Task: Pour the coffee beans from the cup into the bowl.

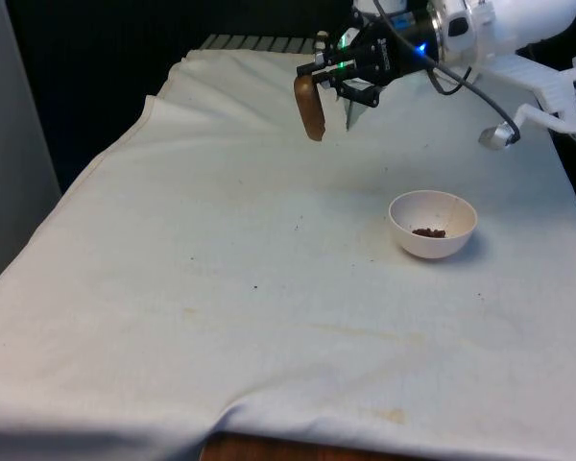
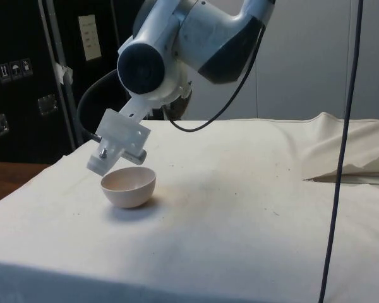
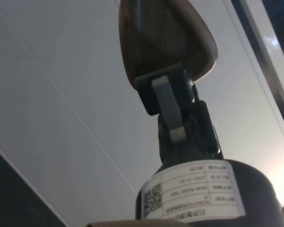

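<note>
A white cloth [image 1: 221, 288], faintly stained and creased, covers the table, with black curtains behind; a bare wooden edge [image 1: 269, 449] shows at the near side. The gripper [image 1: 324, 72] hangs high over the far part of the cloth, its arm turned sideways, fingers [image 3: 168, 101] closed narrowly on the rim of a brown wooden cup [image 1: 310, 106] — tipped on its side, well above the surface. The white bowl [image 1: 433, 224] sits on the cloth toward the front view's right, well apart from the cup, with a small dark heap, probably coffee beans [image 1: 428, 231], at its bottom. A cable [image 2: 341, 158] hangs down in the side view.
</note>
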{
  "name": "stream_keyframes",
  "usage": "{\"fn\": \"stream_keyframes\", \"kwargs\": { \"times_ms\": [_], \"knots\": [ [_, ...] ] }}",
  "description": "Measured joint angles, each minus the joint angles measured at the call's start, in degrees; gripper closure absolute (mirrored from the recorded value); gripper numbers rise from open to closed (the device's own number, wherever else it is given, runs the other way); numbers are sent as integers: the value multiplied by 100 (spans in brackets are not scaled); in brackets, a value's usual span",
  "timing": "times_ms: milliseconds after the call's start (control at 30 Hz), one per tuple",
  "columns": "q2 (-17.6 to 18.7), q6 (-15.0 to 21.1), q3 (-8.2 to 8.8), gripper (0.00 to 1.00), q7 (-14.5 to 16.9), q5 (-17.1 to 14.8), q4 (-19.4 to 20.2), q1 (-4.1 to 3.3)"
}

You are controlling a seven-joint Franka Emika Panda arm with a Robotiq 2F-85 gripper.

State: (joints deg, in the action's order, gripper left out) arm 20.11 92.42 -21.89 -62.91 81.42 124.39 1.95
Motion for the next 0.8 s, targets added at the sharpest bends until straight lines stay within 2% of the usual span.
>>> {"fn": "stream_keyframes", "kwargs": {
  "times_ms": [500,800],
  "knots": [
    [0,11,0,100,-80,-539,-52,0],
    [0,189,40,100,-138,-825,-74,0]
  ]
}}
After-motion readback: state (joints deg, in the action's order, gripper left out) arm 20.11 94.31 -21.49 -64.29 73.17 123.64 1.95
